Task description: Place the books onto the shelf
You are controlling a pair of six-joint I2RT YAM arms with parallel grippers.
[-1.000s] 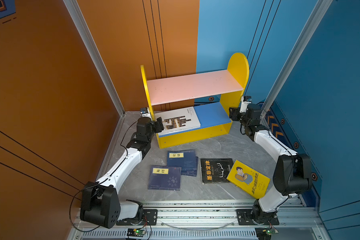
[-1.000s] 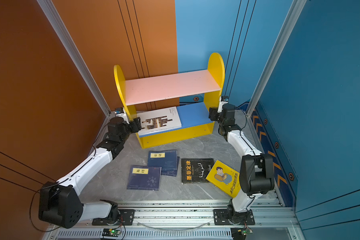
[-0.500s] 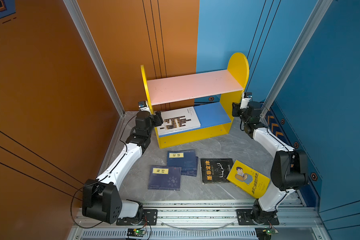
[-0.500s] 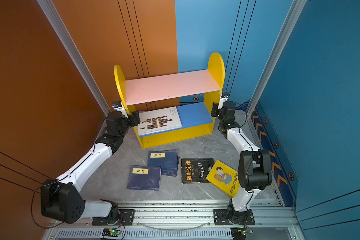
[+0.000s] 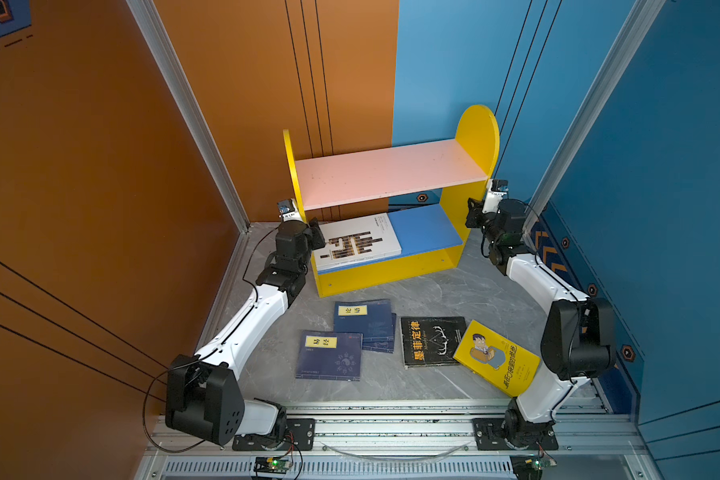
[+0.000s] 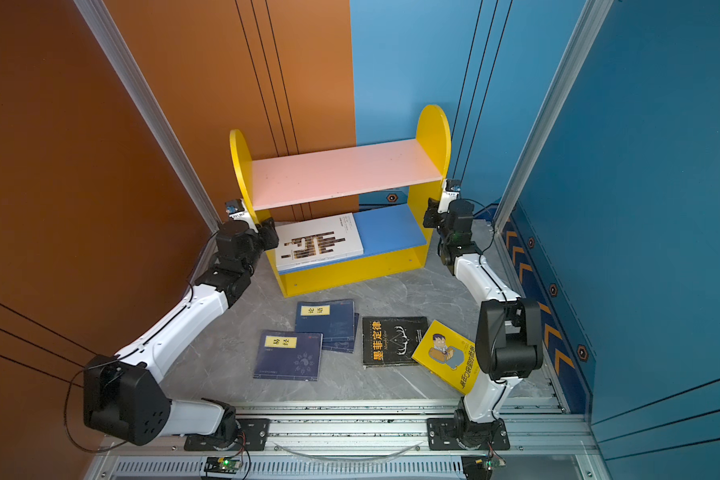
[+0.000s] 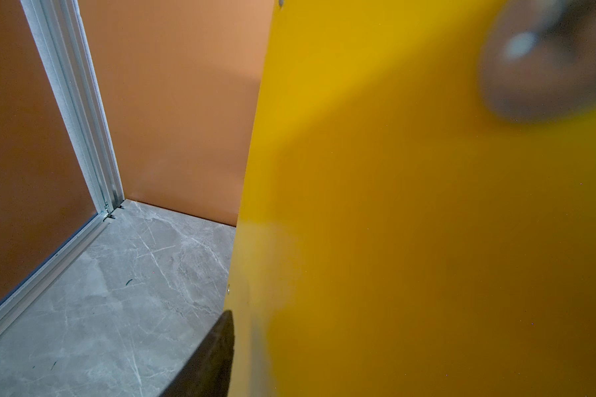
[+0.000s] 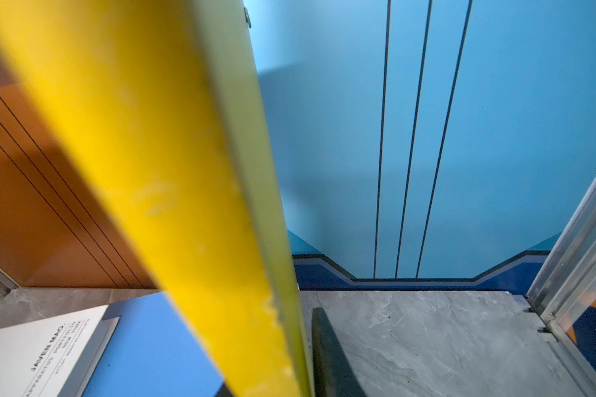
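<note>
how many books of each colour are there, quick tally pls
white book: 1
navy books: 3, one mostly hidden under another
black book: 1
yellow book: 1
total: 6

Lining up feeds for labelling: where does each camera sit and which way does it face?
Top views: high in front, looking down on shelf, loose books, both arms.
Left wrist: on left arm, facing shelf's left side panel; one finger.
Right wrist: on right arm, along right panel's edge; one finger.
Shared, top views and right wrist: white book.
</note>
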